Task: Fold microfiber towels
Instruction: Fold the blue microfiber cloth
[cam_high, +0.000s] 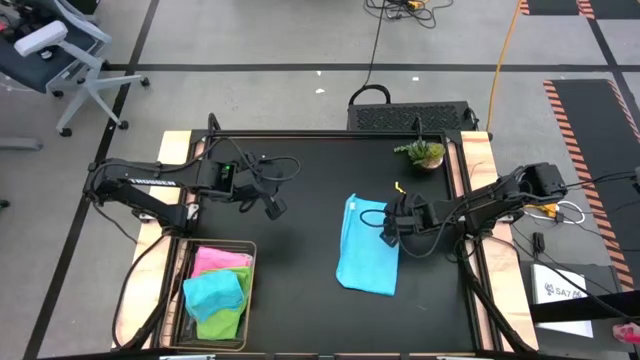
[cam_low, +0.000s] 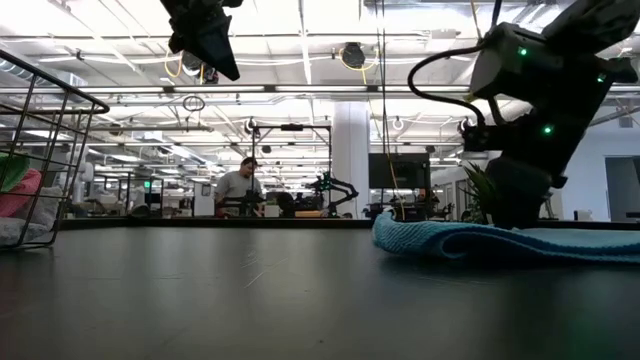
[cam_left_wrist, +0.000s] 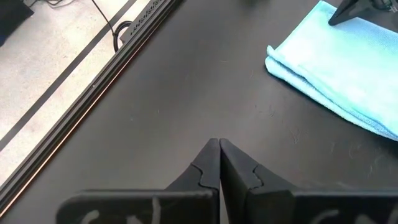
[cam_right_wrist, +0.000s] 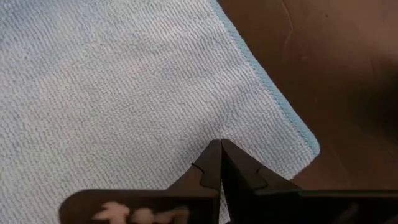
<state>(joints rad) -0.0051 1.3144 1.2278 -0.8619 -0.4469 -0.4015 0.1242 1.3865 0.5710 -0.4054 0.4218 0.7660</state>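
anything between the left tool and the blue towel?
Nothing visible. Bare black table lies between the left tool, shut and raised, and the blue towel. The right tool, shut, sits at the towel's far edge, not in that path.

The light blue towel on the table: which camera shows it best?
The high view: the whole light blue towel lies folded on the black table. The low view shows only its edge, the left wrist view one end, the right wrist view a close corner.
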